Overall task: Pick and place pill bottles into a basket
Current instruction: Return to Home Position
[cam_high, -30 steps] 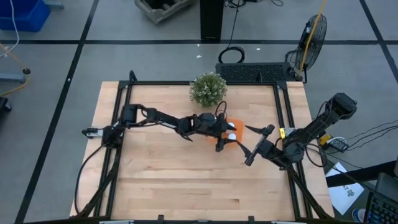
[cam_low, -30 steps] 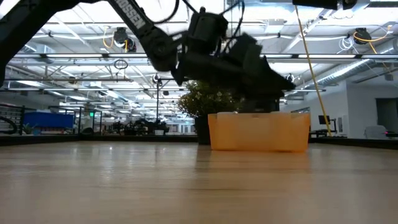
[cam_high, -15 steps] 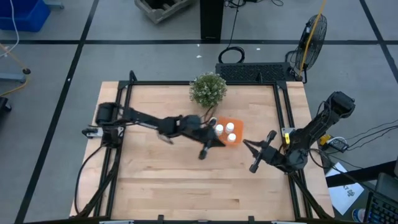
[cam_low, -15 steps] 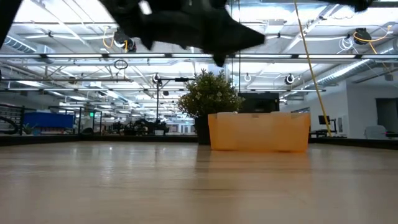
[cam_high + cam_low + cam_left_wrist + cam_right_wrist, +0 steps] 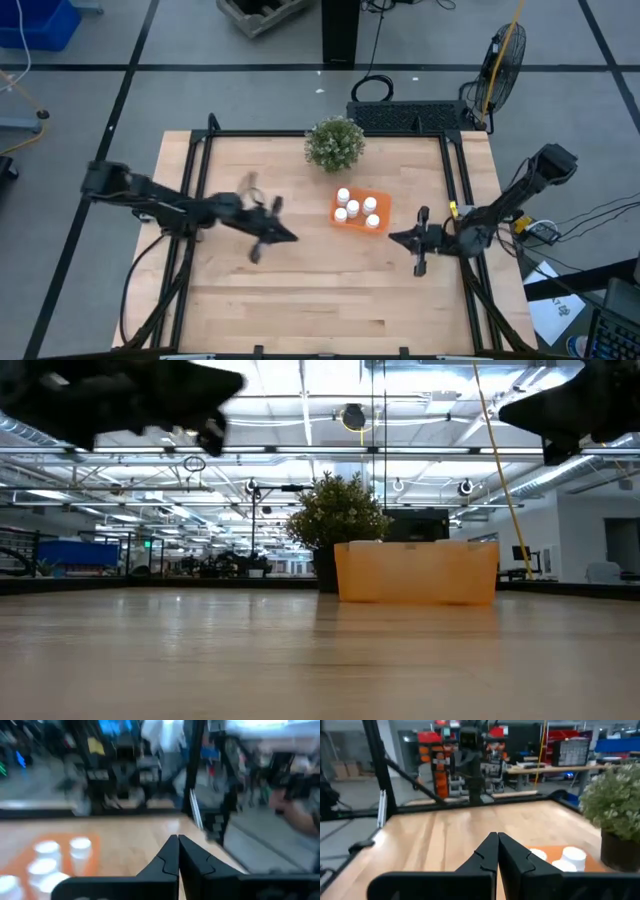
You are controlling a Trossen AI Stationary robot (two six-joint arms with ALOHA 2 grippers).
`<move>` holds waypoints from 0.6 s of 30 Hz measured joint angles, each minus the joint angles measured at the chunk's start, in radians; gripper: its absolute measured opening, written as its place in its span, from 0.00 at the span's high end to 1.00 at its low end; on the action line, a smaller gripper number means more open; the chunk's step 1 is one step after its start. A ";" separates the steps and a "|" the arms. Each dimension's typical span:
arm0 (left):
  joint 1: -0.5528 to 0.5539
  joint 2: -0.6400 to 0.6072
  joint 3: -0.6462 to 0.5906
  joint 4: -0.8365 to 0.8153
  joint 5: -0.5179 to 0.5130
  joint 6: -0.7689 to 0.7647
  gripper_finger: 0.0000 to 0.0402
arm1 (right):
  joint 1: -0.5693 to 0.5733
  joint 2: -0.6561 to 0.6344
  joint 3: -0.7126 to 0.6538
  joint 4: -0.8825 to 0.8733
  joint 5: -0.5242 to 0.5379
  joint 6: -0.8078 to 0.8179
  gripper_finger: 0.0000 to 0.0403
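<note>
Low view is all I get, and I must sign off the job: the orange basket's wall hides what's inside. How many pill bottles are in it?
Observer: The high view shows five pill bottles standing in the basket, caps up.
Operator: Are any lying on the table behind it?
Observer: None shows on the table. Only a potted plant stands beyond the basket.
Operator: Are the grippers holding anything?
Observer: No. The left gripper and right gripper are both shut on nothing, each off to its own side of the basket.
</note>
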 joint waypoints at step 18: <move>0.135 -0.715 -0.365 -0.328 -0.037 -0.064 0.97 | -0.185 -0.888 -0.062 -0.785 -0.225 0.004 1.00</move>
